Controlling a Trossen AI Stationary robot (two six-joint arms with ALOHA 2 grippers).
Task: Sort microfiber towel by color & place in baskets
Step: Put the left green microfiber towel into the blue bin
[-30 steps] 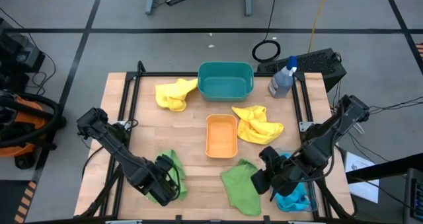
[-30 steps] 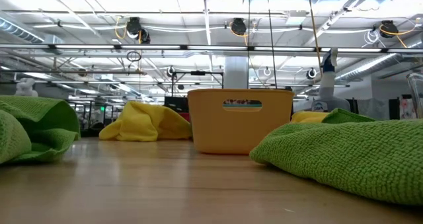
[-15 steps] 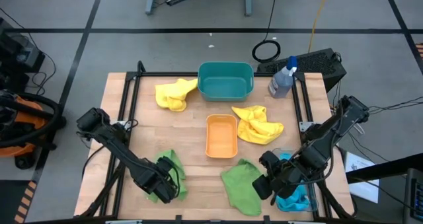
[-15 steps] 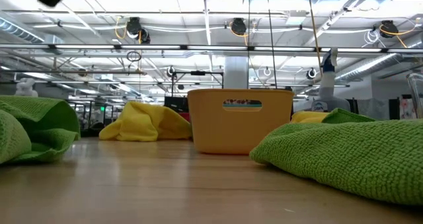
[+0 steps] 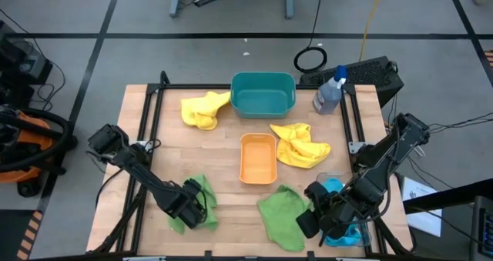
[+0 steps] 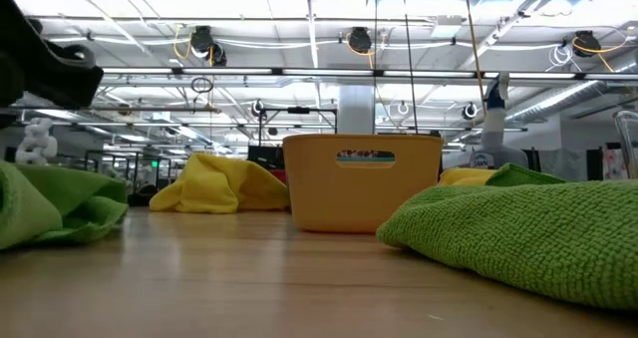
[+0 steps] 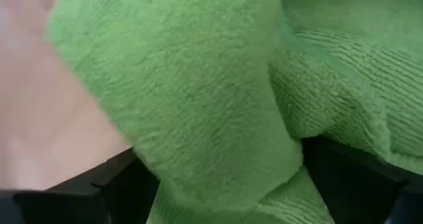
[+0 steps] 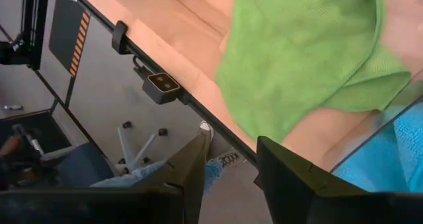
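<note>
Left gripper [image 5: 194,205]: fingers spread wide, straddling green towel [image 5: 202,190] at table's front-left, cloth bunched between them. Right gripper [image 5: 310,217]: part-open, empty, beside clear basket [image 5: 326,178] holding blue towel [image 5: 336,185]

Robotics lab: ceiling pipes [image 6: 319,74], concrete floor [image 5: 154,15] (cables strewn).

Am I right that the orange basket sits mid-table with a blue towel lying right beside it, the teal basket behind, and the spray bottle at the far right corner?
Not quite: the towel beside the orange basket is yellow, not blue, as the high view shows. The rest holds: the teal basket stands behind it, and the spray bottle is at the far right corner.
</note>
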